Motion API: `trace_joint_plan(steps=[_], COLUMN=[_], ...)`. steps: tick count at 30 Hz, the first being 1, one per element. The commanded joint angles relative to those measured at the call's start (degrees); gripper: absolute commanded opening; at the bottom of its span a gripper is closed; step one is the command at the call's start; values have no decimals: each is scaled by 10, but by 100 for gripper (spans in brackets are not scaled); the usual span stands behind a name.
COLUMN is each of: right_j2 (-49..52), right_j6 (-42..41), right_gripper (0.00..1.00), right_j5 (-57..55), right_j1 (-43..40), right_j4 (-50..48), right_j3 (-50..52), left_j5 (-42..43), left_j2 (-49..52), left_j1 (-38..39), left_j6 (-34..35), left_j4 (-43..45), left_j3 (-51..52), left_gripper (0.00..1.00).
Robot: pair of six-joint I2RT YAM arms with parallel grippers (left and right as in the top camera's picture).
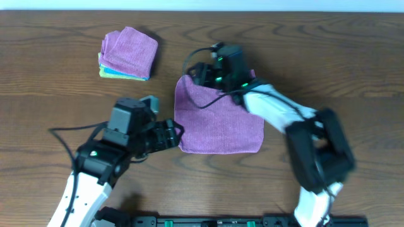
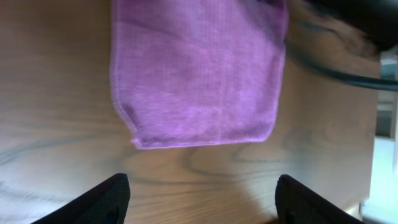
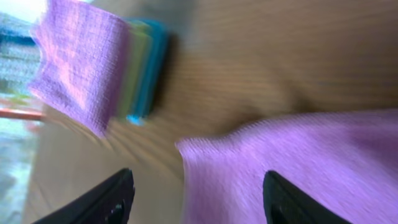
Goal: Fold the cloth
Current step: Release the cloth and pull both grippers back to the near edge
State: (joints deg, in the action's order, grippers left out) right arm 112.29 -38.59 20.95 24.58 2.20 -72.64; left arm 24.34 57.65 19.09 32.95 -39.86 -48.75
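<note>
— Cloth (image 1: 218,120)?
— Flat on the table (image 1: 50,94), right of the stack (image 1: 128,55), nearer the arm bases.
— Left gripper (image 2: 202,202)?
— Spread wide, empty, well below the stack.
— Right gripper (image 3: 198,202)?
— Spread too, clamping nothing, right of the stack.

Looks like a robot lab or data-collection bench, not a home. Plain wood-grain table (image 1: 328,38). Two white-and-black robot arms, left arm (image 1: 82,183) and right arm (image 1: 315,151), come up from the near edge by a black rail (image 1: 240,221), with exposed cables (image 1: 187,63). Only props: a spread purple cloth (image 1: 221,123) and a stack of cloths (image 1: 129,55) far left.
</note>
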Motion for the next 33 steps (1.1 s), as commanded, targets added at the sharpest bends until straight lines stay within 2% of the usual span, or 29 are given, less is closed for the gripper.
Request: trace_joint_plan(steps=[1,3,7,9,12,18,22,24,33], right_j2=[-89,-146,-238,-274,-342,-482,-554,-573,-572], right_j6=[97,158,247,266,282,275,238,190,73], right_gripper=[68,71,85,88,91,93,95,96,97], right_j5=[40,50,20,-5,-9,40,85,98,106], right_j1=[-41,-64,-98,-111,-138,-210,-248,-250,-250], right_j4=[80,182,377,434,467,460,427,382,244], right_j3=[-7,-7,-5,11,69,251,369,425,502], left_j5=[37,42,47,56,73,95,109,111,93], left_j2=[-15,-17,-17,-17,-19,-35,-30,-23,41], left_j1=[-35,-49,-48,-48,-48,-48,-48,-48,-48], left_j6=[-18,-21,-23,-23,-17,19,66,100,167], left_j4=[-16,-28,-46,-53,-54,6,105,170,305], left_j3=[-10,-10,-1,12,48,129,194,239,297], left_gripper=[76,75,72,71,69,74,80,82,84])
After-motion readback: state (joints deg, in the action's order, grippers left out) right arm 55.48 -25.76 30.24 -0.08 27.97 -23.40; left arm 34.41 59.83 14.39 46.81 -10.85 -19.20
